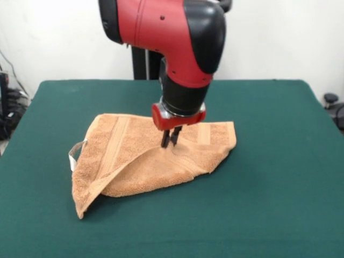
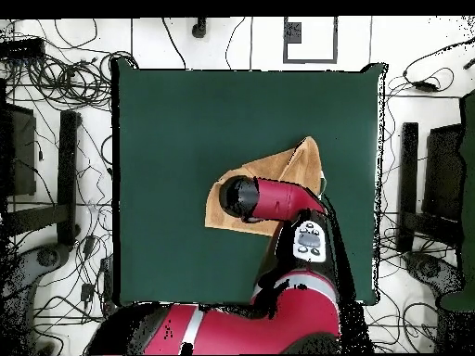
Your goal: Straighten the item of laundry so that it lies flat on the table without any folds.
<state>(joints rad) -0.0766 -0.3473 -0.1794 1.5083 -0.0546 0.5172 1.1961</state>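
The arm (image 1: 161,27) is glossy red with black rounded joint caps, a black cylindrical wrist above a red collar, two thin dark fingers (image 1: 165,138) on the gripper (image 1: 170,141), and a grey button panel (image 2: 310,241) seen from overhead.

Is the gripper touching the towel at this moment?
Touching. In the front view the gripper has its tips, close together, down on a raised fold of the towel, no gap showing. In the overhead view the arm hides this.

Overhead: arm (image 2: 278,199) covers gripper and towel (image 2: 283,167) middle; 12 o'clock and left parts show. Front: table (image 1: 269,215) near edge cropped.
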